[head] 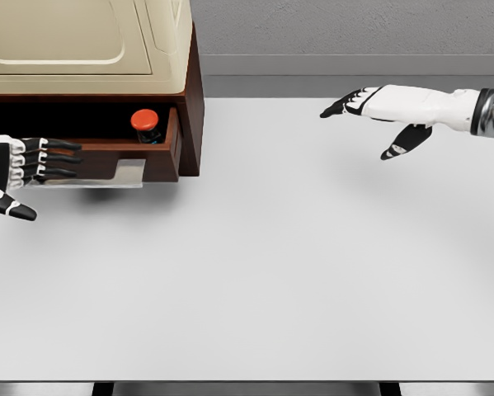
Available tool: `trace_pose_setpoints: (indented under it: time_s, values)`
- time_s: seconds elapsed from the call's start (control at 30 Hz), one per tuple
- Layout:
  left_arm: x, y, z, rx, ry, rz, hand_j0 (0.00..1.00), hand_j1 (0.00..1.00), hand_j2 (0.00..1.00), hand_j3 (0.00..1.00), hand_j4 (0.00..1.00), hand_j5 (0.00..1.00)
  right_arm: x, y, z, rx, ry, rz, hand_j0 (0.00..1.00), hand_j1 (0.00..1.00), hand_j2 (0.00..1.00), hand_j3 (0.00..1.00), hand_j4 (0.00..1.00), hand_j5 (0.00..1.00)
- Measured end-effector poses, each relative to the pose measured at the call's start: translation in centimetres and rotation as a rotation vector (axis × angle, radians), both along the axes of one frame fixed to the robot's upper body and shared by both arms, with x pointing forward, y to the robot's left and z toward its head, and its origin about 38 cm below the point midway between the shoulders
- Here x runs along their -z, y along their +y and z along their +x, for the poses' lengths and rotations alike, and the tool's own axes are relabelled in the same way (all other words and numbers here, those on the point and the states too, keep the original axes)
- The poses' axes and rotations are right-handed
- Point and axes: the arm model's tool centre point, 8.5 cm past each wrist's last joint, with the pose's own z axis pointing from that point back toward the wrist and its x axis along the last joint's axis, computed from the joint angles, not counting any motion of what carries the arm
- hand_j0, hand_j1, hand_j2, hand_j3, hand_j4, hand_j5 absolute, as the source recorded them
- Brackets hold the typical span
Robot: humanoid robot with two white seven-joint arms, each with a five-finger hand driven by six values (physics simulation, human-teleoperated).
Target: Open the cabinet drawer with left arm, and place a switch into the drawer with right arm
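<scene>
The cabinet [90,49] stands at the far left corner of the white worktop [271,272], and its drawer [160,153] is pulled out toward me. Inside it, near the right front corner, sits the switch [145,124], a squat thing with a round red-orange cap, standing upright. So the placing looks done, as far as I can judge.

The left hand [28,169] hangs just in front of the drawer's face, its dark fingers stretched out straight and level, pointing to the right along the front panel and a pale handle plate [115,173]. They grip nothing that I can see; whether the tips touch the panel I cannot tell.

The right hand [378,107] is well apart, over the far right of the worktop, fingers extended and loose, pointing left toward the cabinet, empty.

The switch lies up and to the right of the left hand, and that hand is much the nearer. If anything remains, it is drawing the left hand away to the left, with the drawer left open.
</scene>
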Motion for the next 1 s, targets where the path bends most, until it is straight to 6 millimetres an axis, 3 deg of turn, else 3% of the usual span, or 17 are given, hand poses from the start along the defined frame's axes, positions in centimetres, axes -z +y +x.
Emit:
trace_pose_setpoints:
  time_s: [0.77,1.0]
  values:
    - [-0.2,0.5,0.3,0.014,-0.058,0.104,1.0,1.0,1.0,1.0,1.0,1.0,-0.1,0.2,0.1,-0.002,-0.002,0.004,1.0,1.0,1.0,1.0,1.0,1.0]
    - [-1.3,1.2,0.7,0.005,-0.132,0.171,1.0,1.0,1.0,1.0,1.0,1.0,-0.1,0.2,0.1,-0.002,-0.003,0.004,1.0,1.0,1.0,1.0,1.0,1.0]
